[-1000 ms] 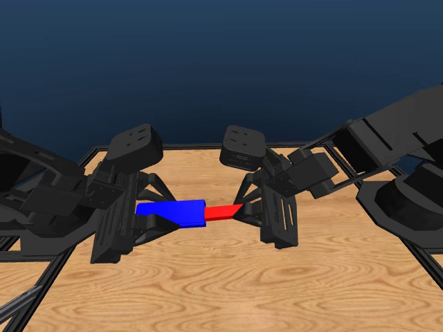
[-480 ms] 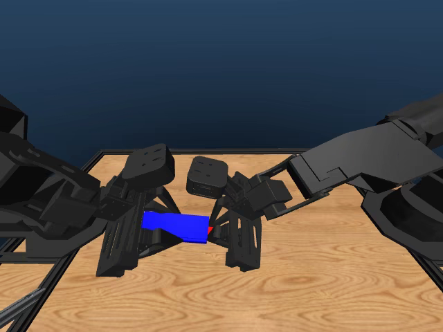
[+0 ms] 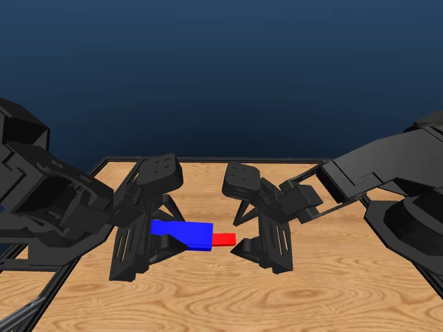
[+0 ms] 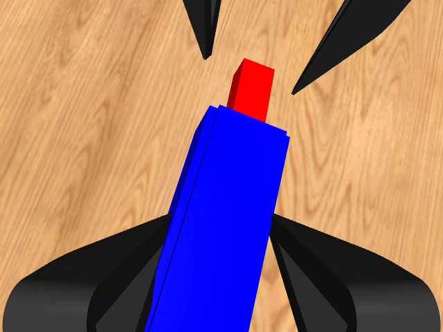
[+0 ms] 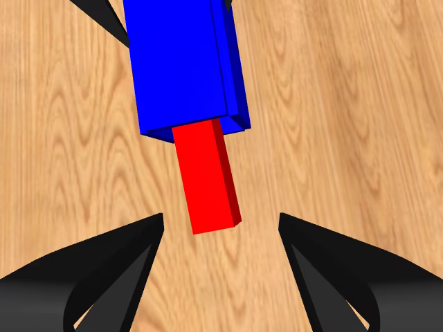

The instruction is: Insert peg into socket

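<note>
Head view: the peg [image 3: 223,239] sits partly inside the socket [image 3: 183,234], above the table [image 3: 221,297].

Left wrist: your left gripper [image 4: 220,277] clamps the socket; hold it level.

Right wrist: your right gripper [image 5: 220,228] gapes wide (peg untouched between its 2 jaws), so retreat straight.

No legible text, label, brand mark, number or sign appears in any of the three views. The socket [image 3: 182,233] and the peg [image 3: 223,239] present plain, unmarked faces. The black fingers [image 5: 114,266] of both arms carry no lettering. The wooden bench [image 3: 228,297] shows grain pattern only, with nothing written or printed on it.
</note>
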You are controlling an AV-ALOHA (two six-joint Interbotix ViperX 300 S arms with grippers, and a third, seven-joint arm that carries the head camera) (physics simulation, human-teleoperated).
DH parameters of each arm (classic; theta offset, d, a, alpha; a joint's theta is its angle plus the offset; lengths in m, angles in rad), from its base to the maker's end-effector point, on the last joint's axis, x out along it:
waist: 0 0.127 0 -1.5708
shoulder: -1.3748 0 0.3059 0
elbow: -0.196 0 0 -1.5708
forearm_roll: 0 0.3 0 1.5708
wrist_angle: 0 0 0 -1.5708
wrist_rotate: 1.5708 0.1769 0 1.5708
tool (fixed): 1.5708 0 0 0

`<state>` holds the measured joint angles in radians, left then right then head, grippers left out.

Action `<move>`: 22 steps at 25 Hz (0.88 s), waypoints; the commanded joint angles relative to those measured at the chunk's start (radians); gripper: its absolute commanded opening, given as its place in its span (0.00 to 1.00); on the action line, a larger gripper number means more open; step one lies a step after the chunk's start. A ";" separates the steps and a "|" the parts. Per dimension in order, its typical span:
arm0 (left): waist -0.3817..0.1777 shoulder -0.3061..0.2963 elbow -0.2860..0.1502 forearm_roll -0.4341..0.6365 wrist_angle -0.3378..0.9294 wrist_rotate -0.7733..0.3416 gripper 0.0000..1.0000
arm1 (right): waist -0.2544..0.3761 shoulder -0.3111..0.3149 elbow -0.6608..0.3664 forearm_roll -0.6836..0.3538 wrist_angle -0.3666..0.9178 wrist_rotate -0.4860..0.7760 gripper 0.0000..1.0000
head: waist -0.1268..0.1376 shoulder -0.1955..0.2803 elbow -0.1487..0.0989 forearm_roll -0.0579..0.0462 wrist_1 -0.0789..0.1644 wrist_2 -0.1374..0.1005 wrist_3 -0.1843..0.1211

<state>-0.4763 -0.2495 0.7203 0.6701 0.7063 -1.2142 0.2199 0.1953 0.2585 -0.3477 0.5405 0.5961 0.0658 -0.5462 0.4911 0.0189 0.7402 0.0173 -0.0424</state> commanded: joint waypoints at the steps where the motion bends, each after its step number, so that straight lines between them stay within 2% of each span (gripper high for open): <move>1: 0.005 -0.029 0.003 0.016 -0.013 -0.035 0.00 | 0.029 -0.101 0.050 -0.030 0.056 0.051 1.00 | 0.007 -0.013 -0.020 0.001 -0.017 -0.002 -0.003; 2: -0.006 -0.023 0.002 0.022 -0.005 -0.038 0.00 | 0.040 -0.114 0.065 -0.043 0.079 0.068 1.00 | 0.007 -0.013 -0.020 0.001 -0.017 -0.004 -0.004; 3: 0.015 -0.041 -0.004 0.018 -0.008 -0.046 0.00 | 0.046 -0.124 0.080 -0.053 0.093 0.083 1.00 | 0.006 -0.014 -0.021 0.000 -0.016 -0.004 -0.006; 4: -0.007 -0.037 0.001 0.031 -0.009 -0.049 0.00 | 0.048 -0.126 0.094 -0.053 0.078 0.100 1.00 | 0.005 -0.015 -0.021 0.000 -0.015 -0.005 -0.007; 5: -0.006 -0.026 0.009 0.039 -0.007 -0.055 0.00 | 0.049 -0.128 0.095 -0.055 0.093 0.104 1.00 | 0.004 -0.016 -0.021 0.000 -0.015 -0.006 -0.008; 6: -0.009 -0.024 0.003 0.037 0.008 -0.050 0.00 | 0.048 -0.118 0.108 -0.044 0.081 0.095 0.00 | 0.003 -0.017 -0.021 -0.001 -0.016 -0.007 -0.009; 7: -0.010 -0.041 -0.013 0.044 -0.011 -0.060 0.00 | 0.046 -0.115 0.113 -0.051 0.054 0.113 0.00 | 0.002 -0.017 -0.021 -0.001 -0.016 -0.007 -0.007; 8: -0.006 -0.041 -0.005 0.040 0.013 -0.056 0.00 | 0.045 -0.095 0.111 -0.051 0.034 0.119 0.00 | 0.002 -0.017 -0.021 -0.001 -0.015 -0.007 -0.006; 9: -0.017 -0.039 -0.026 0.045 0.013 -0.058 0.00 | 0.044 -0.090 0.114 -0.050 0.030 0.115 0.00 | 0.002 -0.017 -0.022 -0.001 -0.015 -0.006 -0.005; 10: -0.016 -0.038 -0.010 0.048 -0.010 -0.069 0.00 | 0.039 -0.086 0.101 -0.049 0.007 0.113 0.00 | 0.001 -0.017 -0.021 -0.001 -0.014 -0.006 -0.005; 11: -0.013 -0.023 -0.012 0.053 0.008 -0.057 0.00 | 0.032 -0.067 0.099 -0.047 -0.015 0.111 0.00 | 0.001 -0.016 -0.022 -0.001 -0.015 -0.005 -0.005; 12: -0.019 -0.035 -0.033 0.059 0.004 -0.062 0.00 | 0.028 -0.052 0.089 -0.038 -0.040 0.099 0.00 | 0.002 -0.015 -0.022 -0.001 -0.015 -0.004 -0.005; 13: -0.019 -0.009 -0.022 0.061 0.021 -0.055 0.00 | 0.020 -0.037 0.076 -0.033 -0.057 0.090 0.00 | 0.002 -0.014 -0.022 0.000 -0.015 -0.003 -0.003; 14: -0.026 -0.013 -0.038 0.058 0.028 -0.052 0.00 | 0.023 -0.021 0.069 -0.036 -0.058 0.090 0.00 | 0.003 -0.014 -0.022 0.000 -0.014 -0.004 -0.002; 16: -0.036 -0.020 -0.046 0.064 0.016 -0.054 0.00 | 0.019 0.011 0.020 -0.022 -0.081 0.043 0.00 | 0.003 -0.013 -0.022 0.000 -0.009 -0.004 -0.001; 17: -0.022 -0.021 -0.052 0.067 0.017 -0.064 0.00 | 0.024 0.013 0.003 -0.039 -0.066 0.048 0.00 | 0.002 -0.013 -0.021 0.000 -0.009 -0.003 -0.001; 18: -0.026 0.000 -0.050 0.057 0.043 -0.053 0.00 | 0.020 0.024 -0.018 -0.025 -0.076 0.022 0.00 | 0.001 -0.013 -0.021 0.000 -0.007 -0.003 -0.002; 19: -0.021 -0.003 -0.041 0.067 0.017 -0.064 0.00 | 0.022 0.037 -0.051 -0.022 -0.081 0.002 0.00 | 0.000 -0.012 -0.021 0.000 -0.008 -0.002 -0.003; 20: -0.026 -0.012 -0.061 0.062 0.023 -0.063 0.00 | 0.024 0.058 -0.080 -0.020 -0.070 -0.024 0.00 | -0.001 -0.013 -0.021 0.000 -0.007 -0.001 -0.003; 21: -0.025 -0.004 -0.046 0.068 0.023 -0.067 0.00 | 0.023 0.072 -0.101 -0.016 -0.063 -0.047 0.00 | -0.001 -0.013 -0.021 0.000 -0.006 0.000 -0.003; 22: -0.028 -0.009 -0.054 0.067 0.025 -0.070 0.00 | 0.022 0.073 -0.127 -0.011 -0.060 -0.064 0.00 | 0.000 -0.013 -0.021 0.000 -0.007 0.000 -0.002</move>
<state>-0.5017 -0.2476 0.6934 0.7281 0.7360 -1.2793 0.2422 0.2778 0.1945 -0.3635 0.4971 0.5779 0.0659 -0.5517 0.4876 0.0183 0.7427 0.0164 -0.0452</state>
